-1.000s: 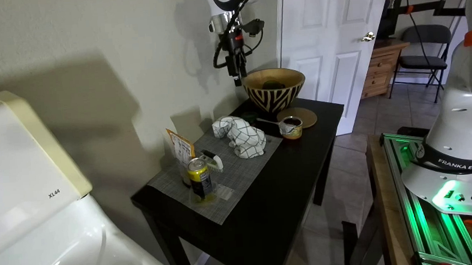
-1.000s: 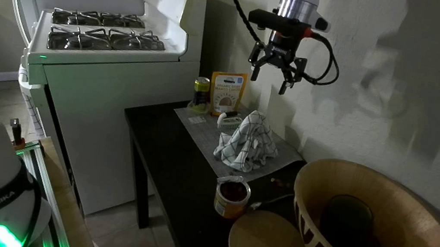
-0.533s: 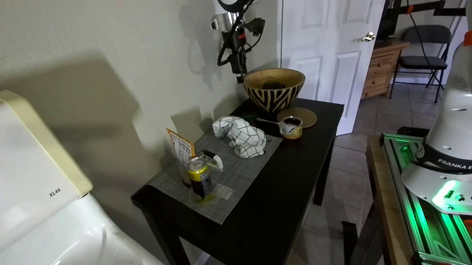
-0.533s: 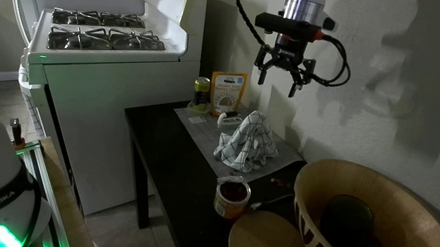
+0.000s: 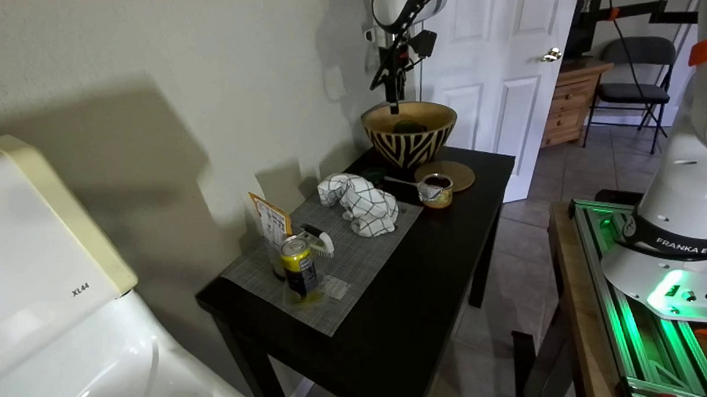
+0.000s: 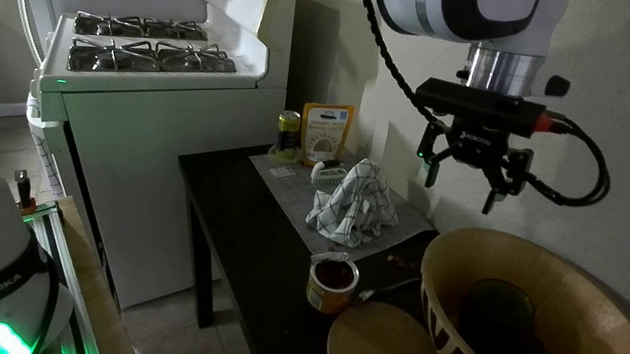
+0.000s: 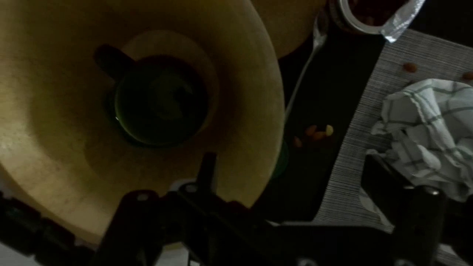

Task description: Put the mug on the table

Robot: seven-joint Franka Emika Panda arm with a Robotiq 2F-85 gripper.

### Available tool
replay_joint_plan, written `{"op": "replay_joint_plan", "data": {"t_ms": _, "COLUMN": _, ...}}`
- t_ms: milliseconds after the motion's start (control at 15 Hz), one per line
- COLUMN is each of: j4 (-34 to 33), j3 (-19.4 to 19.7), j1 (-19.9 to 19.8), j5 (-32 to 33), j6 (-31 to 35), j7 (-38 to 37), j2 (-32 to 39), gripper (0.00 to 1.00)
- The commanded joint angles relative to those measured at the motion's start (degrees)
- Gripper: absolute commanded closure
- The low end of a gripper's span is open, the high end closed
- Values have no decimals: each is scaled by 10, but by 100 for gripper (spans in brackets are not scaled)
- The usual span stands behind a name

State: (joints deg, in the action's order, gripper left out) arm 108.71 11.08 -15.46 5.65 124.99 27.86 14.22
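We figure it's early: glossy near-black round mug point(image 7: 160, 105) in a striped wooden bowl point(image 7: 247, 122), wrist view's upper left; black metal gripper point(image 6: 458, 195) spread, empty. Lift-out and set-down on the dark rectangular wooden table point(image 6: 263, 250) remain.

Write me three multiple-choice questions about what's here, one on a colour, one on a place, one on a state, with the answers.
1. What colour are the stripes outside the bowl?
A blue; B black; C red
2. Where is the mug?
A in the bowl; B on the placemat; C on the stove
3. How are the fingers?
A shut on the mug; B clutching the cloth; C apart, holding nothing

1 B: an exterior view shows them black.
2 A: the wrist view shows it inside.
3 C: a gap shows between them, nothing gripped.
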Motion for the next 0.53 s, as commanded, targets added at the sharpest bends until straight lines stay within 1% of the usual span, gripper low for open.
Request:
{"op": "replay_joint_plan", "data": {"t_ms": 0, "j4": -4, "j3": 18, "j1": 4, "j5": 44, "j6": 32, "j7": -97, "j2": 45, "gripper": 0}}
{"op": "replay_joint_plan", "data": {"t_ms": 267, "j4": -23, "j3": 31, "j1": 13, "j5": 81, "j6": 46, "j7": -209, "j2": 98, "gripper": 0}}
{"op": "replay_joint_plan", "data": {"t_ms": 333, "j4": -32, "j3": 33, "j1": 12, "j5": 81, "j6": 44, "j7": -230, "j2": 110, "gripper": 0}}
{"op": "replay_joint_plan", "data": {"t_ms": 467, "j4": -71, "j3": 30, "j1": -2, "j5": 49, "j6": 2, "j7": -240, "j2": 136, "gripper": 0}}
